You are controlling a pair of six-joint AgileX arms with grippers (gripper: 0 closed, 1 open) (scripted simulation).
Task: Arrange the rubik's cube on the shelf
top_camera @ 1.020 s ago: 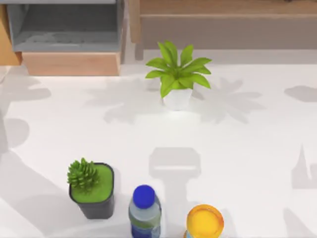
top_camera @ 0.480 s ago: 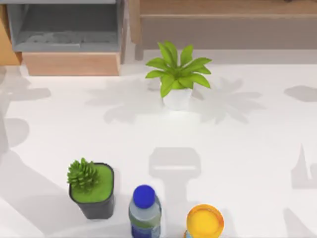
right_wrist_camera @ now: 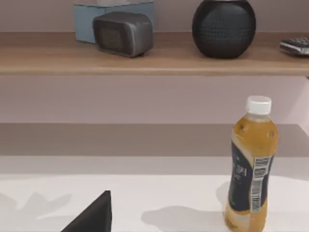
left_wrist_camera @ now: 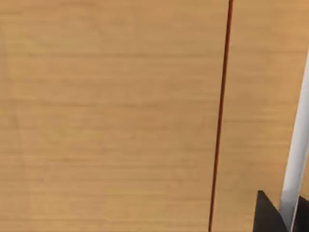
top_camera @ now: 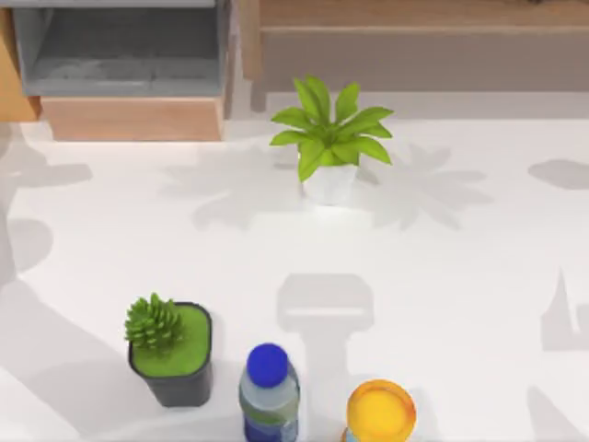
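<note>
Shelf (top_camera: pixel 414 13) is smooth tan wood, same as before; we can't tell our fingers' state.

The shelf (top_camera: pixel 414 13) looks like matt tan wood, the table (top_camera: pixel 460 258) smooth white, the bottle (right_wrist_camera: pixel 250 164) glossy plastic.
</note>
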